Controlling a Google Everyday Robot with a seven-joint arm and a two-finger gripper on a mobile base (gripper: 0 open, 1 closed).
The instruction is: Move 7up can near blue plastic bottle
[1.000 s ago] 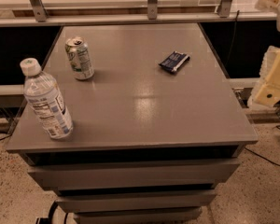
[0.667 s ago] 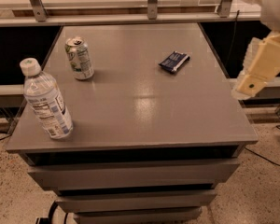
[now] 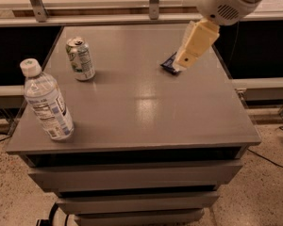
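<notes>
The 7up can (image 3: 80, 59) stands upright at the back left of the grey table top (image 3: 137, 107). The blue plastic bottle (image 3: 46, 101), clear with a white cap and a white-and-blue label, stands near the front left corner, about a can's height in front of the can. My gripper (image 3: 185, 61) hangs from the white arm at the upper right, over the right part of the table, far from the can. It covers part of a dark blue packet (image 3: 169, 65).
The table is a grey cabinet with drawers (image 3: 132, 178) below. A dark blue flat packet lies at the back right under the gripper. A counter with metal posts (image 3: 35, 1) runs behind the table. Speckled floor lies around it.
The arm has swung in from the right edge toward the left and now hangs over the table, in front of the dark blue packet. The can and bottle have not moved.
</notes>
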